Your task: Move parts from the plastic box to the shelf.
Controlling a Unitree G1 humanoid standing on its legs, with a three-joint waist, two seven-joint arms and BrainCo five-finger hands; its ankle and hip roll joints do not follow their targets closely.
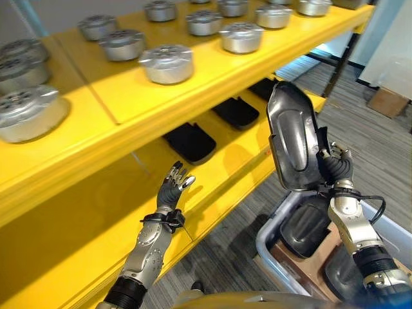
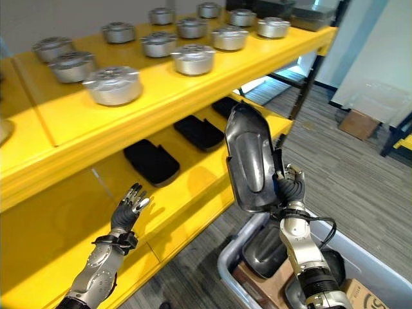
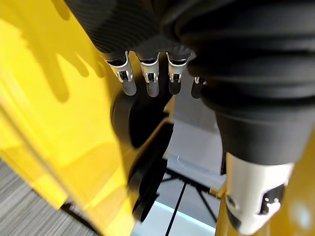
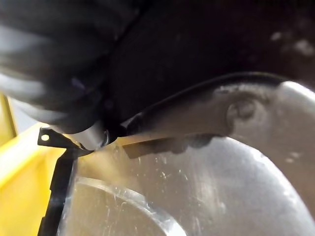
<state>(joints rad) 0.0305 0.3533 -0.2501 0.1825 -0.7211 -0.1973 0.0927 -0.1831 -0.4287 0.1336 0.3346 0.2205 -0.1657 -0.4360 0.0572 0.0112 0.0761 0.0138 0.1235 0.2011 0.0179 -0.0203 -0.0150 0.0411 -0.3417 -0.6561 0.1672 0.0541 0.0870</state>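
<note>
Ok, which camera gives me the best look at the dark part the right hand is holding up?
The right eye view: the dark part shows whole and upright, held from behind by the right hand above the plastic box. The left eye view shows it equally whole. The right wrist view shows a close, glossy patch.

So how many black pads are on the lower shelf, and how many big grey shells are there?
Black pads on the lower shelf: 3
Grey shells: 3, with 1 in the right hand and 2 in the box
Total: 6
</note>
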